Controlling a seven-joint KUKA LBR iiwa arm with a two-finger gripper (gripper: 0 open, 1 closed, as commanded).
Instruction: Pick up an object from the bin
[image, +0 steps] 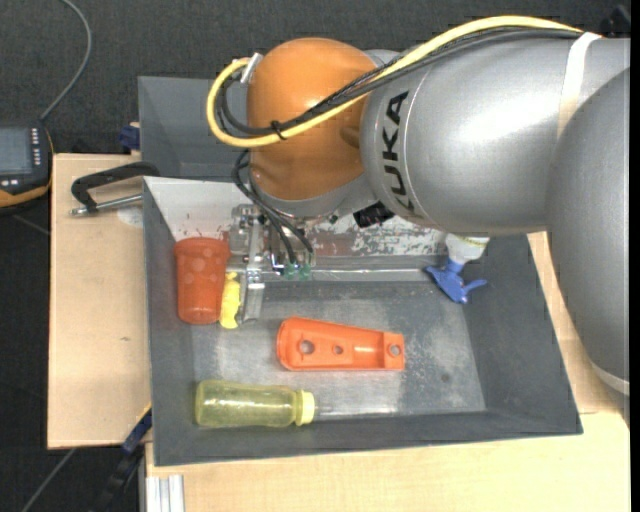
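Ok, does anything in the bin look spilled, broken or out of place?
Nothing stands out. The orange-red plastic cup and the yellow-green translucent bottle lie on their sides, as loose things would; no spill or breakage shows. The tool hangs beside a small yellow piece.

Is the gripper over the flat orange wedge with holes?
No: the gripper is up and to the left of the wedge, beside the orange-red cup.

orange cup (200, 278), yellow piece (230, 302) crowd left wall (160, 290); orange wedge (340, 346) blocks centre; bin floor (470, 355) open at right
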